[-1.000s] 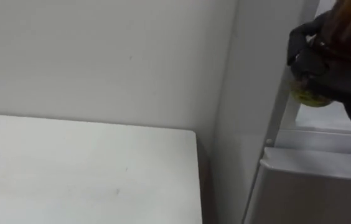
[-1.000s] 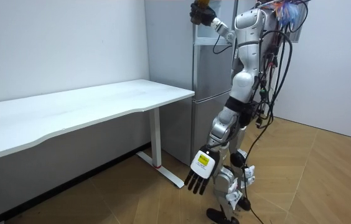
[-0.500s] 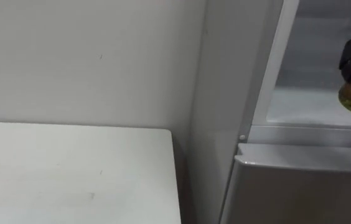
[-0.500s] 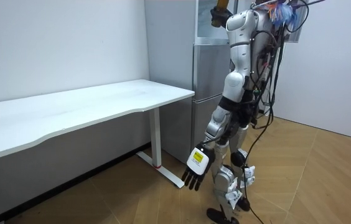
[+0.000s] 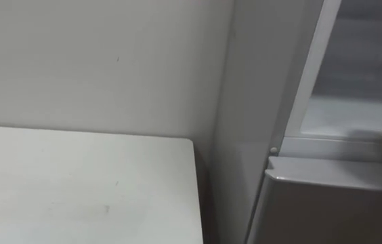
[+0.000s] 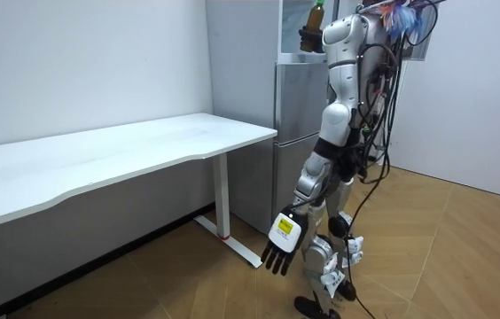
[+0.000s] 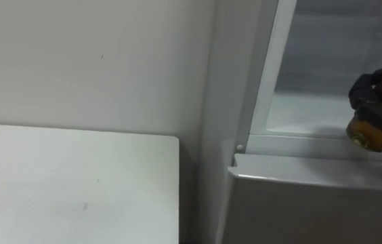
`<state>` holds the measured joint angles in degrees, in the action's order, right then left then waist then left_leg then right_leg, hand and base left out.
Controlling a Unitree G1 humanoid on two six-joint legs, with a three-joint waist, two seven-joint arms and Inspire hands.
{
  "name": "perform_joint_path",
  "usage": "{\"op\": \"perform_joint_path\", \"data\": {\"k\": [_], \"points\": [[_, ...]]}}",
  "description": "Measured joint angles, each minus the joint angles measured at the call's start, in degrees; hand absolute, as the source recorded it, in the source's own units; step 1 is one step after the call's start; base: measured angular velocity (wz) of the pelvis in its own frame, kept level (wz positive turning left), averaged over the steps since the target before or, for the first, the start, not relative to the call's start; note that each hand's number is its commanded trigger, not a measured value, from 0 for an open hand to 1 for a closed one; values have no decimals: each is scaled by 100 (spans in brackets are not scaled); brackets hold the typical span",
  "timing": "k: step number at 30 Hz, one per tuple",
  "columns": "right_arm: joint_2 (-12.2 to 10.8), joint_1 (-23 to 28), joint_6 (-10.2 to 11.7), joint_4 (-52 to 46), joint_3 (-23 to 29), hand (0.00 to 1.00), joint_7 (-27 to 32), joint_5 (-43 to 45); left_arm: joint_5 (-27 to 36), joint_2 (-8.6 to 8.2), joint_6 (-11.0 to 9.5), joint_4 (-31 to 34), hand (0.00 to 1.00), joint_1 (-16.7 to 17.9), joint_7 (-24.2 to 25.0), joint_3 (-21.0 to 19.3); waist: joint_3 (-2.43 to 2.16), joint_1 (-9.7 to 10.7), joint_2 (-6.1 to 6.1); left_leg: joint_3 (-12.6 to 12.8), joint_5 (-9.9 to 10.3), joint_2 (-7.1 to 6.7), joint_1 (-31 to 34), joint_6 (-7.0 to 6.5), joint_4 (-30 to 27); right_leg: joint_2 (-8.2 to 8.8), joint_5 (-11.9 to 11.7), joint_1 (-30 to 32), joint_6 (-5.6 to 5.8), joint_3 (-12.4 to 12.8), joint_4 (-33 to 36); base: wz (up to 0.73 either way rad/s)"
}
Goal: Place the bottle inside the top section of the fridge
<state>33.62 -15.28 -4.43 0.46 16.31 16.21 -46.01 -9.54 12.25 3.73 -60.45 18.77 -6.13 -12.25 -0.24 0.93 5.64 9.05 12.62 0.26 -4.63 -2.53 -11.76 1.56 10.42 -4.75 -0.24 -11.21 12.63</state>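
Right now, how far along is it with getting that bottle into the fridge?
Done: the upper fridge stands open, the robot before it. In hand: the right hand grips the bottle at the compartment's front edge. Remaining: set it on the shelf, let go. The left hand hangs open.

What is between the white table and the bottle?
The fridge's grey side wall and the open upper compartment's pale frame, in both eye views. The right hand holds the bottle.

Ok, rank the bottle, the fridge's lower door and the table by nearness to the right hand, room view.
1. bottle, held in the right hand at the upper fridge.
2. lower door, directly below the hand.
3. table, lower still, off to the room view's left.
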Motion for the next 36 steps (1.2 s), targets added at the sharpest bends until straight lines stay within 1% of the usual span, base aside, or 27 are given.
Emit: {"op": "perform_joint_path", "data": {"k": [3, 7, 10, 14, 17, 19, 20, 22, 23, 25, 26, 28, 30, 32, 34, 36], "points": [[0, -2, 5, 148, 3, 100, 188, -53, -12, -2, -1, 0, 0, -4, -29, -74, 0, -97, 0, -2, -1, -1, -7, 1, 1, 0, 0, 0, 0, -16, -3, 0], [1, -113, 6, 202, -2, 100, 309, -69, -15, -7, -9, -7, 0, -9, -117, -110, 6, -139, 12, -6, -2, -2, -15, 1, 2, 2, 1, -12, 0, -47, -2, 0], [2, -393, 6, 549, -72, 100, 376, -64, -12, -1, -14, -20, 0, 15, -121, -110, 28, -156, 61, -5, -1, -2, -7, 0, 4, 7, 1, -15, 1, -66, 4, 0], [32, -659, 6, 835, -95, 100, 529, -71, -11, 5, -14, -1, 0, 130, -106, -110, 23, -149, 75, -5, 2, -4, 9, -3, -4, 16, 1, -11, 1, -100, 3, 0], [112, -854, 6, 1006, -208, 100, 536, -67, -12, 5, -14, 7, 0, 237, -78, -112, 19, -171, 67, -28, 2, -6, 9, -3, 1, 13, 2, -12, 1, -107, 4, 0], [288, -965, 5, 1115, -286, 100, 542, -64, -13, 5, -14, 7, 0, 258, -35, -128, 18, -220, 66, -36, 2, -6, 11, -3, 3, 11, 4, -9, 1, -107, 4, 0], [342, -976, 5, 1121, -317, 100, 541, -64, -13, 6, -14, 7, 0, 260, -29, -133, 18, -242, 66, -39, 2, -6, 10, -3, 6, 10, 4, -11, 1, -107, 4, 0], [493, -1069, 3, 1140, -421, 100, 484, -63, -13, 7, -14, 8, 0, 274, 34, -135, 17, -271, 71, -48, 1, -6, 12, -2, 7, 9, 6, -13, 1, -115, 1, 0], [517, -1070, 3, 1140, -427, 100, 470, -67, -13, 8, -15, 9, 0, 274, 39, -135, 13, -281, 76, -55, 1, -6, 12, -2, 7, 10, 6, -17, 1, -126, 0, 7], [527, -1072, 3, 1211, -434, 100, 403, -93, -14, 19, -15, 11, 0, 284, 52, -142, -14, -319, 121, -118, 1, -12, 22, -2, 7, 13, 6, -33, 1, -175, 0, 12], [527, -1072, 3, 1247, -440, 100, 378, -119, -14, 19, -15, 14, 0, 288, 57, -149, -22, -323, 134, -125, 0, -13, 23, -2, 6, 13, 6, -34, 1, -180, 0, 7], [527, -1075, 2, 1332, -496, 100, 330, -126, -14, 18, -10, 20, 0, 299, 66, -159, -35, -395, 158, -127, 0, -12, 32, -2, 5, 15, 6, -29, 1, -204, -1, 0], [527, -1209, -28, 1681, -636, 100, 162, -135, -8, 18, 8, 32, 0, 300, 68, -261, -51, -440, 182, -141, 0, -13, 36, -2, 2, 22, 5, -34, 1, -235, -1, 2], [527, -1258, -54, 1917, -761, 100, 85, -128, 32, 21, 66, 116, 0, 316, 54, -276, -46, -467, 196, -154, 0, -14, 32, -2, -2, 24, 5, -47, 1, -246, -2, 5], [531, -1305, -58, 2001, -819, 100, 47, -39, 35, 19, 121, 147, 0, 331, 50, -277, -44, -547, 199, -167, 0, -14, 31, -1, -4, 25, 6, -53, 1, -272, -2, 4], [530, -1338, -61, 2134, -852, 100, -63, -29, 42, 23, 178, 147, 0, 337, 43, -318, -26, -593, 219, -196, -1, -10, -9, 0, -3, 25, 6, -104, 1, -326, -9, 8]]}}
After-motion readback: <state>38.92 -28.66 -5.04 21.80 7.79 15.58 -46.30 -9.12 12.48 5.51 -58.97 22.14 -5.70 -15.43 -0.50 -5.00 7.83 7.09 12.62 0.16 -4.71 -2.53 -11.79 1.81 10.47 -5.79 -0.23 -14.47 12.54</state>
